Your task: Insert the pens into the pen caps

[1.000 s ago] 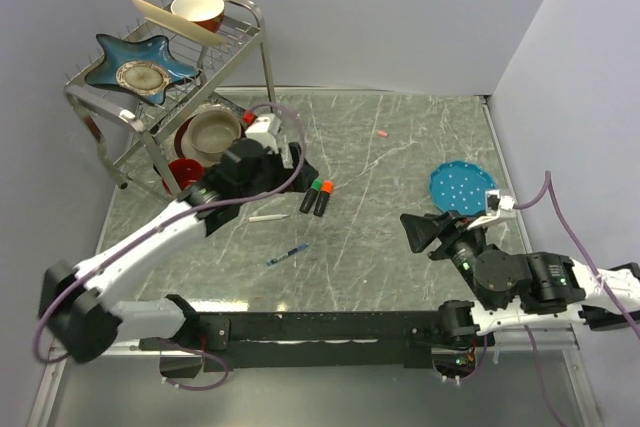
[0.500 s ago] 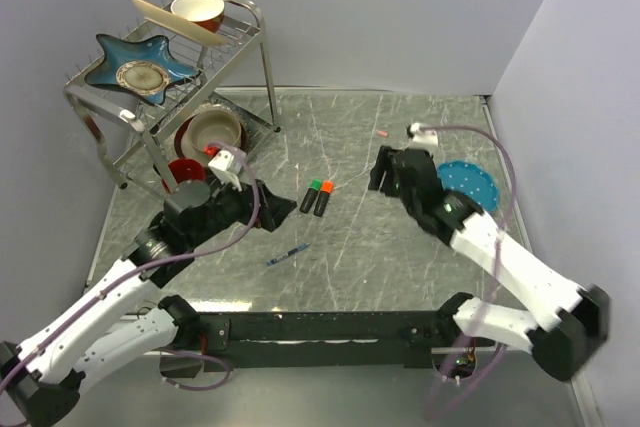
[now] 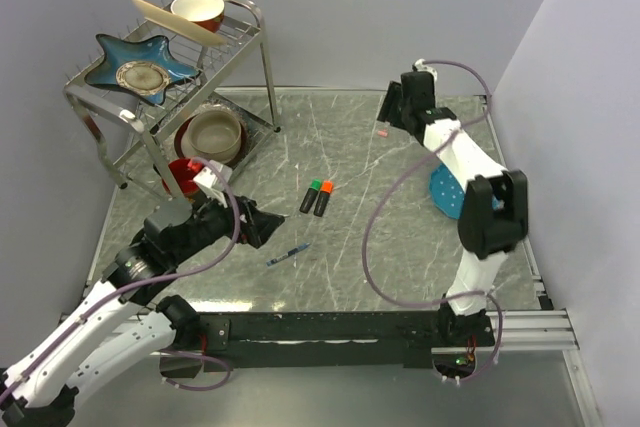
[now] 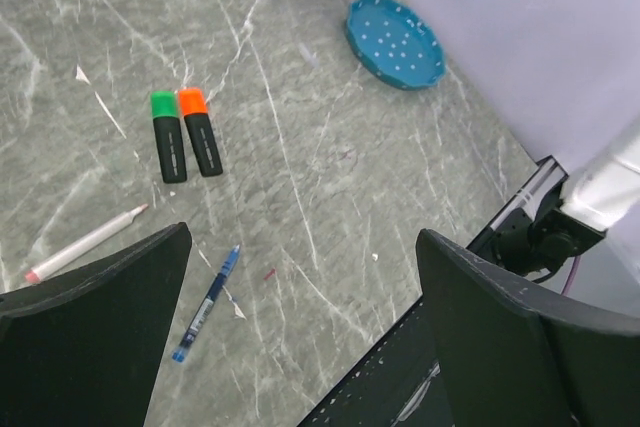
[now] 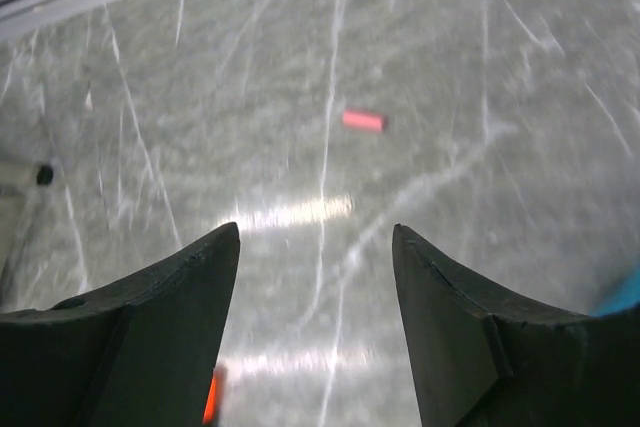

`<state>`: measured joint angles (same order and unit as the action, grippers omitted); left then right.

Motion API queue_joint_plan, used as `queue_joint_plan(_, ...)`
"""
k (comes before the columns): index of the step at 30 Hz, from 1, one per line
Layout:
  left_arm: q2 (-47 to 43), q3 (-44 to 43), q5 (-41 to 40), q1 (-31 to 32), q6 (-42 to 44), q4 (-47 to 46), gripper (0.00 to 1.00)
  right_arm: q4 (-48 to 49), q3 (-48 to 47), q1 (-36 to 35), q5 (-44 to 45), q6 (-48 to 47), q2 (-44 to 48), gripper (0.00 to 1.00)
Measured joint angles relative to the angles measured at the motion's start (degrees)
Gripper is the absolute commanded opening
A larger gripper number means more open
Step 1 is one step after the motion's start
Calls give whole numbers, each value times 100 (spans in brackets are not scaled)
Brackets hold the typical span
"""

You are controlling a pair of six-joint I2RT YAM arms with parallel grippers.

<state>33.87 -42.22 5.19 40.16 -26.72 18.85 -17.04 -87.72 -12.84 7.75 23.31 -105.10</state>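
Note:
Two black highlighter pens (image 3: pixel 316 197) lie side by side mid-table, one with a green cap (image 4: pixel 164 105), one with an orange cap (image 4: pixel 192 100) on its end. A thin blue pen (image 3: pixel 288 254) lies nearer me, also in the left wrist view (image 4: pixel 205 304). The white-pink pen (image 4: pixel 85 244) shows only in the left wrist view. A pale pink cap (image 3: pixel 381 133) lies alone at the far side. My left gripper (image 3: pixel 262 224) hovers open, left of the pens. My right gripper (image 3: pixel 390 112) hangs open just behind the pink cap (image 5: pixel 363 121), holding nothing.
A metal dish rack (image 3: pixel 165 97) with bowls and a star-shaped blue plate stands at the far left, a red cup (image 3: pixel 185 175) beneath it. A round blue plate (image 3: pixel 447 189) lies at the right, partly behind my right arm. Walls close the far and right sides.
My right arm swung from the near right out to the far side above the pink cap. My left arm drew back toward the near left, now covering the white pen from above.

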Motion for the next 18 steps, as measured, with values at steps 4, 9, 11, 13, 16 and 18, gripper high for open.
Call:
queue_joint_plan(4,-210,17,-28,4,15,33,99,140,-691,186,-173,122,-922,68)
queue_joint_plan(9,-216,17,-46,4,52,83,99,450,-994,505,-557,538,-1731,67)
queue_joint_plan(11,-214,17,-50,4,59,87,99,654,-1014,702,-855,785,-2017,66)
queue_joint_plan(13,-210,17,-55,4,59,103,99,813,-1091,870,-1172,1034,-2286,65)
queue_joint_plan(16,-201,17,-72,4,61,120,99,962,-1405,1071,-1580,1346,-2747,64)
queue_joint_plan(18,-201,17,-114,4,61,120,99,1051,-1602,1139,-1808,1515,-3001,64)
